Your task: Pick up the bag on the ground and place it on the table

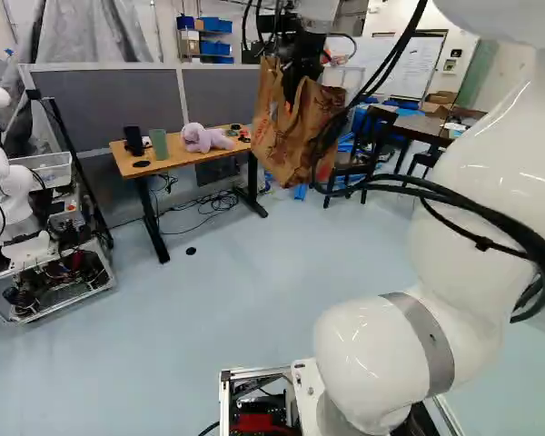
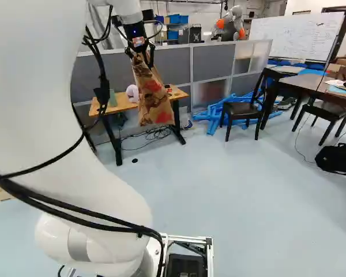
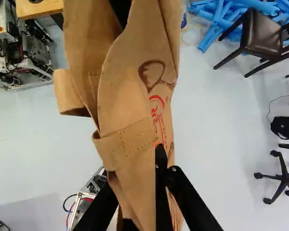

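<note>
I had the paper bag (image 1: 291,136) clenched in the tool (image 2: 140,56), hanging clear of the floor (image 1: 254,282) — the lift looked done, carrying the step in hand. Next, I judged, it needed bringing over the bench (image 1: 177,161) — probably the one with the purple plush toy (image 1: 204,138) — then lowering before release.

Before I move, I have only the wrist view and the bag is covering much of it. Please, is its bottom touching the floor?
Observer: No. Both base views show the paper bag hanging from the gripper, its bottom clear of the floor.
Operator: Thank you. And which things are standing on table?
Observer: In the left base view, a purple soft toy lies on the table, with a green cup near it.
</note>
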Motion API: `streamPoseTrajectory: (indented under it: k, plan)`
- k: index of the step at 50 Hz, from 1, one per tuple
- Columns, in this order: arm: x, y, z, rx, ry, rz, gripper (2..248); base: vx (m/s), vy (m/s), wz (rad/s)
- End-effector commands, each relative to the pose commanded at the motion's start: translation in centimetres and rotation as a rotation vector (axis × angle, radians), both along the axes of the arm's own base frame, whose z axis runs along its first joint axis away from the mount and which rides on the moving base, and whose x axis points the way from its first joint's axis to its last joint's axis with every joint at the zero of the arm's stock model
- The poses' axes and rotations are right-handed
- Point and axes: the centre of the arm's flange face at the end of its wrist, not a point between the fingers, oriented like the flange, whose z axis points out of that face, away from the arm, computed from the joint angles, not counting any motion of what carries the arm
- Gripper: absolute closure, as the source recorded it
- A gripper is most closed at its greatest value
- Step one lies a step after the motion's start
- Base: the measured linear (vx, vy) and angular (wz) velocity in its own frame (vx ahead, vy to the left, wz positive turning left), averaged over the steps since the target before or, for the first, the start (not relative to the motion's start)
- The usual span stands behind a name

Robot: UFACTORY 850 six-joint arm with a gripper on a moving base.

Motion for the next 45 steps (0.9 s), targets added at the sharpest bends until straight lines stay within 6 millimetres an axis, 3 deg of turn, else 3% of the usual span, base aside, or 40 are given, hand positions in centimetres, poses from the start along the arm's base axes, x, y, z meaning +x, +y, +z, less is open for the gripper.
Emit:
streamPoseTrajectory:
  k: [30, 45]
  plan:
    - [0.8, 0.7, 3.5, -0.004, 0.056, 0.013, 229, 0.0, 0.0, 0.0]
    - [0.8, 0.8, 3.6, -0.004, 0.055, 0.013, 229, 0.0, 0.0, 0.0]
